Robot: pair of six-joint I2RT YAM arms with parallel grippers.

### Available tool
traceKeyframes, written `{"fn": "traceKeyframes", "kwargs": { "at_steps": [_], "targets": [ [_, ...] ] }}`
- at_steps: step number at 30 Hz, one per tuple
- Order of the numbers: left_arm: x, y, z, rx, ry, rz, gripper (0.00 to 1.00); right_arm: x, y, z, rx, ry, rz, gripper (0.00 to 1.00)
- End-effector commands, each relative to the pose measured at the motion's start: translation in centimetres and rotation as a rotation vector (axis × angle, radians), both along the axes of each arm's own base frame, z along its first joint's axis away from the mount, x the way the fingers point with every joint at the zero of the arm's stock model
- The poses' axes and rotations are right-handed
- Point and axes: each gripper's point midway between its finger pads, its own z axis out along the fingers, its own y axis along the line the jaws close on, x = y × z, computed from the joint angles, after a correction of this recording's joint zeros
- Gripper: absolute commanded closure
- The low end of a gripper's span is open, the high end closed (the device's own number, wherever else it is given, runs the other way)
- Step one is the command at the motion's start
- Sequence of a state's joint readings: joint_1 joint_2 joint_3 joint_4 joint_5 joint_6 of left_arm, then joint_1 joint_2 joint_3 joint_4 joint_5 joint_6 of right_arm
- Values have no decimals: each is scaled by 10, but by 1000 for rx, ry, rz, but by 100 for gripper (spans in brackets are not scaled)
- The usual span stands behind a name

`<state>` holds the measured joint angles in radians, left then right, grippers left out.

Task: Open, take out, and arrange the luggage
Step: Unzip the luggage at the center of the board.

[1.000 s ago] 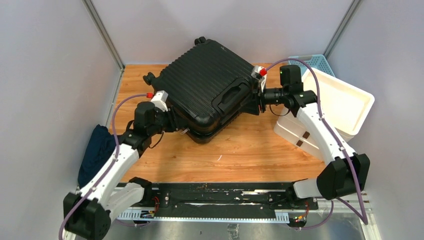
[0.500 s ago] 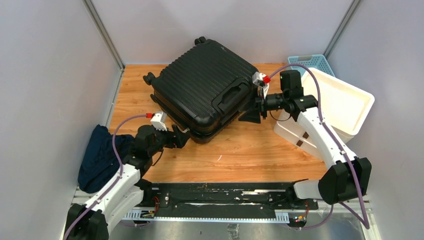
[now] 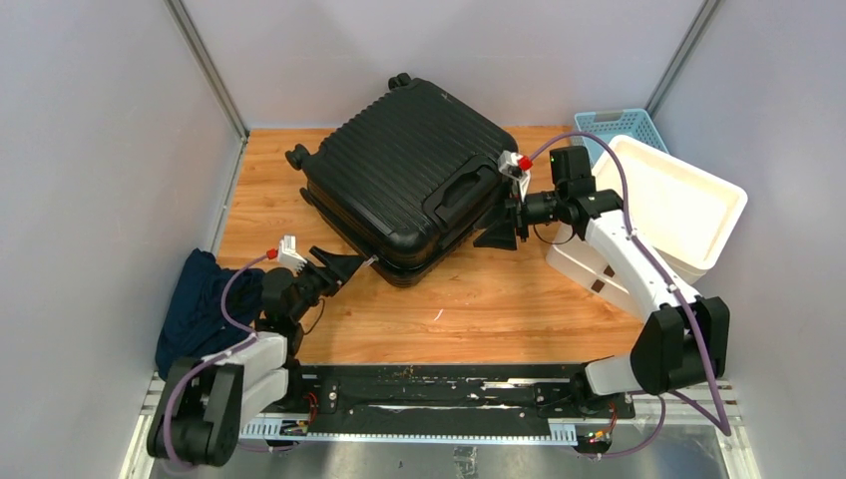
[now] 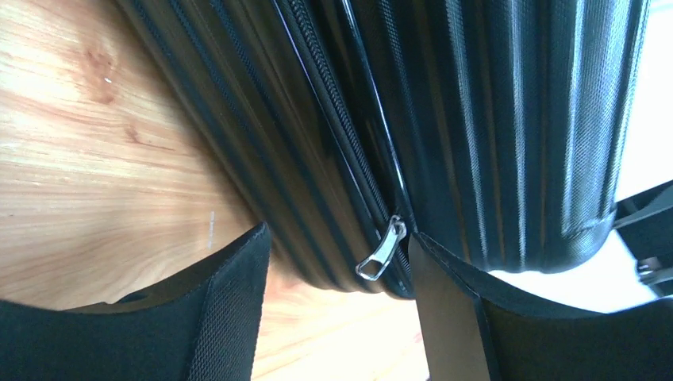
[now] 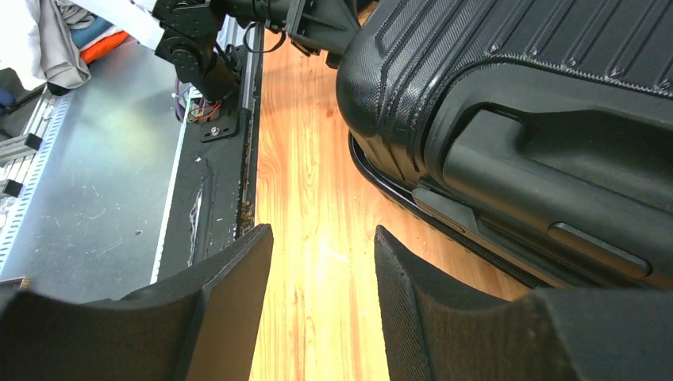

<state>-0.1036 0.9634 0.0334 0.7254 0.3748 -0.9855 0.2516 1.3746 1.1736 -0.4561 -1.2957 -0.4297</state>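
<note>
Toward the back of the wooden table (image 3: 479,299): the luggage (image 3: 404,175), black and ribbed, flat on one shell, turned askew, zipped shut, recessed handle (image 3: 461,195) facing up near its right end. At the near corner, the left gripper (image 3: 347,263), jaws parted, grasping nothing, the silver zipper pull (image 4: 381,250) hanging between its fingers; contact unclear. At the handle end, the right gripper (image 3: 496,232), jaws likewise apart and empty, bare wood in the gap. Further right, a white drawer unit (image 3: 678,205) and a light-blue basket (image 3: 619,125). By the left edge, a dark cloth (image 3: 200,304).
</note>
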Motion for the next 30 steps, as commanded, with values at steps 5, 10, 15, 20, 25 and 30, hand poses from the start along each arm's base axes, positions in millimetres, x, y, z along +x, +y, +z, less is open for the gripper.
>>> {"fn": "traceKeyframes", "kwargs": {
  "at_steps": [5, 10, 15, 20, 25, 30],
  "targets": [
    [16, 1, 30, -384, 14, 99, 39, 0, -2, -8, 14, 8, 16, 46],
    [17, -5, 10, -475, 124, 153, 53, 1, -2, -10, 11, 10, 15, 46],
    [13, -30, -1, -564, 211, 151, 52, 1, -3, -10, 8, 9, 12, 46],
    [9, -19, -22, -606, 287, 262, 51, 2, -4, -11, 8, 8, 11, 46],
    [15, -9, -14, -631, 248, 320, 59, 0, -4, -11, 13, 12, 18, 46],
    [20, -9, -10, -649, 236, 329, 81, -1, -4, -10, 15, 9, 22, 46]
  ]
}}
